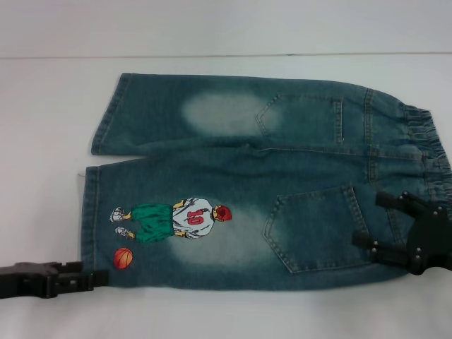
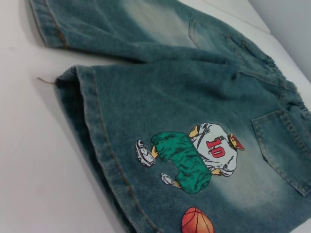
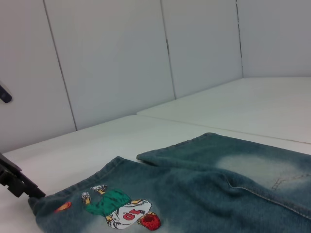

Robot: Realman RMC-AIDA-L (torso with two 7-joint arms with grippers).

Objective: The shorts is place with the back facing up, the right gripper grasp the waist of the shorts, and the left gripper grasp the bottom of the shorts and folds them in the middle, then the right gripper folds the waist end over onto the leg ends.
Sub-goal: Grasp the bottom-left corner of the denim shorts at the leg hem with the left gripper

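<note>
Head view, near to far: left gripper at near leg hem, fingers' state can't tell. Right gripper over near back pocket by waist, jaws apart, nothing held. Shorts flat on table, back up. Denim prob. soft, limp, mid-weight; pinch hem + elastic band edges.

Red "10" on the shorts' printed jersey

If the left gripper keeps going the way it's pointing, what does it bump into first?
Probably the shorts: the left gripper points sideways at the hem corner of the near leg, just under the printed basketball. Its height above the table is unclear.
</note>
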